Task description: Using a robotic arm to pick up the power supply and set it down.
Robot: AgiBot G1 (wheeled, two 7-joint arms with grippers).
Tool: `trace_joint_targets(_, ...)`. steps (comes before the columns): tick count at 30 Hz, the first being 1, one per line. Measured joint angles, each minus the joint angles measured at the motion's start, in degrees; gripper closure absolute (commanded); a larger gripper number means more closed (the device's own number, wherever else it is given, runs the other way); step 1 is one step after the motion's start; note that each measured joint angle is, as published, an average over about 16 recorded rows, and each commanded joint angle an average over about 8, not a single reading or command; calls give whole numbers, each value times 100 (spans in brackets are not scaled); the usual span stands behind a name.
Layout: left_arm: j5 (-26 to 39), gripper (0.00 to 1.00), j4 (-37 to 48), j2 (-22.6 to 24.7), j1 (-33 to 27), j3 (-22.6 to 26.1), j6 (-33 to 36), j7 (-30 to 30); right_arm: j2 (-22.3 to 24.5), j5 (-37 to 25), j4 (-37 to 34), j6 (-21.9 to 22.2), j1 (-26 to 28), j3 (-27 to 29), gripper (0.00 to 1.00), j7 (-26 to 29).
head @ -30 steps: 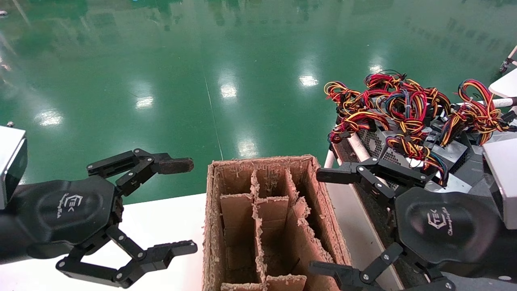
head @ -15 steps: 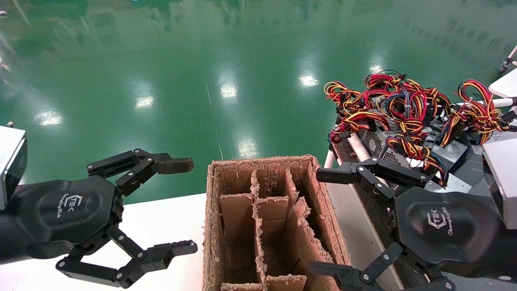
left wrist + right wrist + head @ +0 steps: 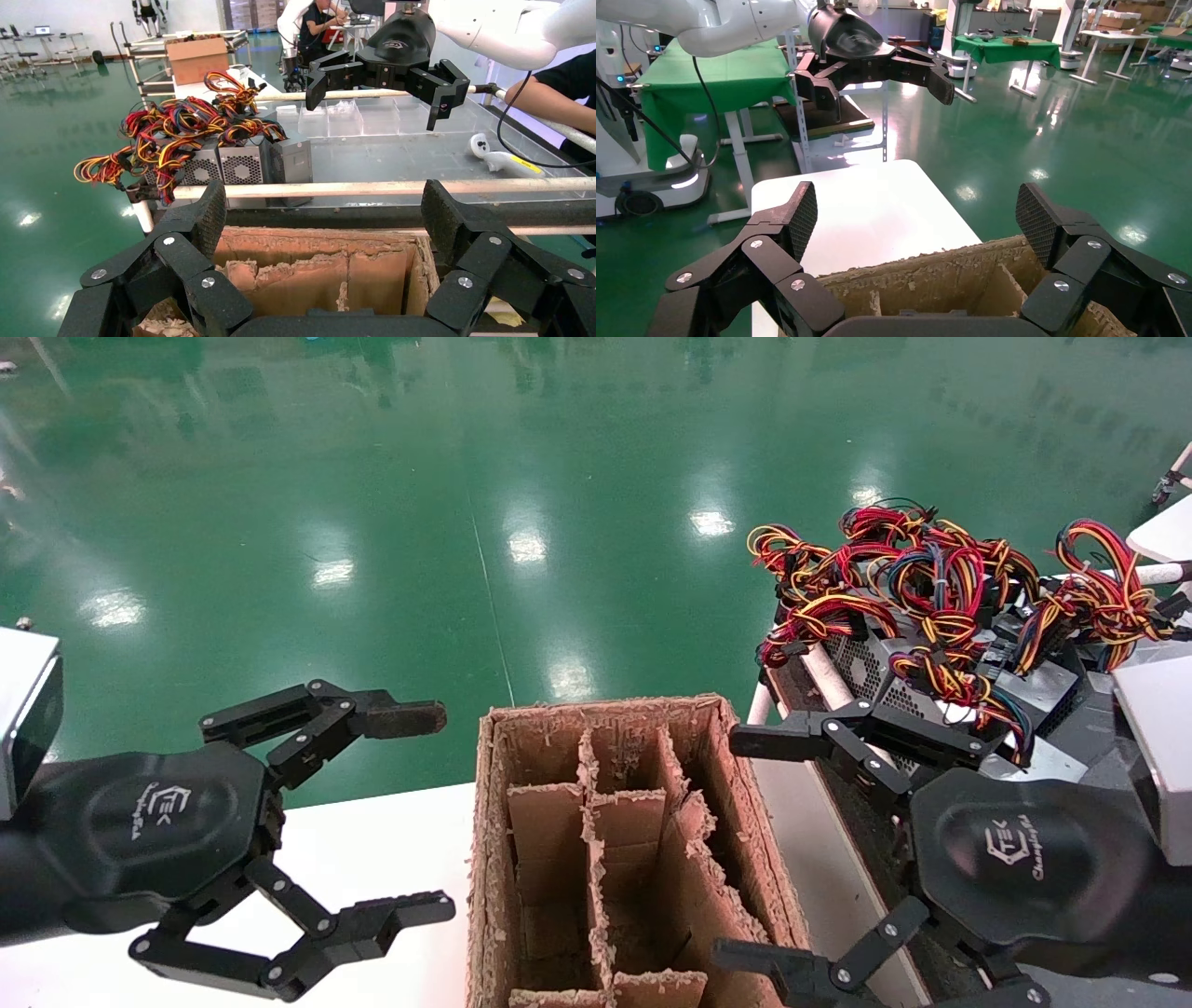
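Green glossy floor (image 3: 559, 477) is filling the far part of the head view, and a white table (image 3: 391, 840) is lying in the near part. On this table a brown cardboard box (image 3: 484, 859) with inner dividers is standing between the two arms, and its compartments are showing only cardboard.

The left gripper (image 3: 419, 812) is hovering to the left of the box, over the table edge, with its two fingers spread wide and holding nothing. The right gripper (image 3: 745, 845) is hovering at the right side of the box, and its fingers are also spread wide, with nothing between them. In the left wrist view, the left gripper (image 3: 323, 225) is pointing across the box toward the rack, and the right gripper is showing farther off above a clear tray (image 3: 393, 140).

The power supply (image 3: 885, 677) is sitting on a rack to the right of the box, behind the right gripper, with its perforated side facing the box. Several such grey units are standing close together there, and their bundles of red, yellow, black and blue wires (image 3: 913, 579) are lying on top of them. Neither gripper is touching them.
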Motion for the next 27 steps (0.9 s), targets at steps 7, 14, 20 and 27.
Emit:
trace_joint_targets(7,0,0,0,0,0,0,0,0,0,0,0,0,0,0,0,0)
trace_joint_targets(14,0,0,0,0,0,0,0,0,0,0,0,0,0,0,0,0)
trace_joint_targets(20,0,0,0,0,0,0,0,0,0,0,0,0,0,0,0,0)
trace_joint_targets(27,0,0,0,0,0,0,0,0,0,0,0,0,0,0,0,0)
